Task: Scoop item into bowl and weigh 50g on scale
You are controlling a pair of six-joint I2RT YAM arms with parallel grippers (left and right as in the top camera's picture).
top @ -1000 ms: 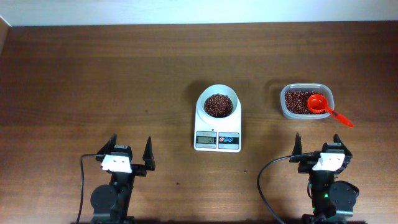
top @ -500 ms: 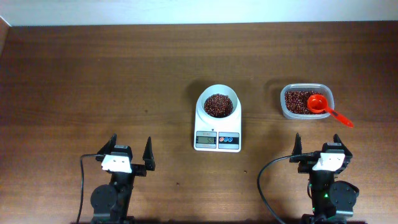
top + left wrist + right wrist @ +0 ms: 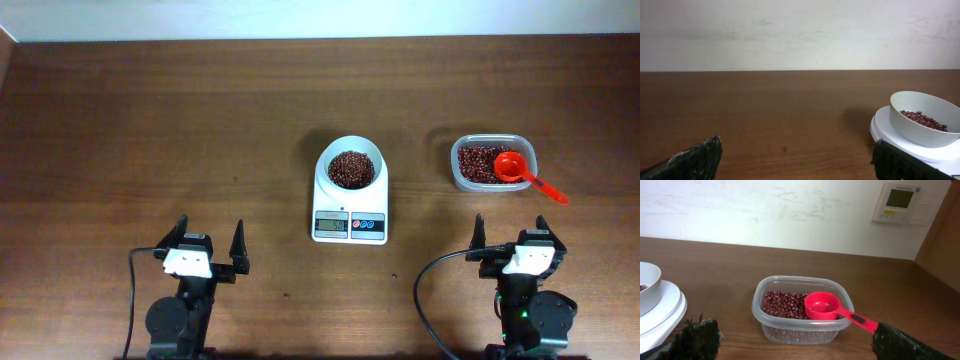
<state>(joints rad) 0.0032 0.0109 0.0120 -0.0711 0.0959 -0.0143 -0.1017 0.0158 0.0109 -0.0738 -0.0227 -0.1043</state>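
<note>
The white bowl [image 3: 352, 143] sits on the scale [image 3: 350, 212] at mid-table, with dark red-brown beans [image 3: 350, 171] heaped in its bottom. The scale's grey display [image 3: 331, 226] shows digits too small to read, and the blue and orange buttons [image 3: 368, 226] beside it carry no legible marks. To the right, well apart from the scale, a clear tub [image 3: 527, 152] holds more beans, and a red scoop [image 3: 511, 167] lies in it with its handle over the near right corner. The left gripper [image 3: 210, 227] and right gripper [image 3: 515, 228] sit at the near edge of the table [image 3: 150, 130], both with fingers spread wide and holding nothing. A wall panel [image 3: 900, 202] has a greenish screen; its lettering is illegible.
</note>
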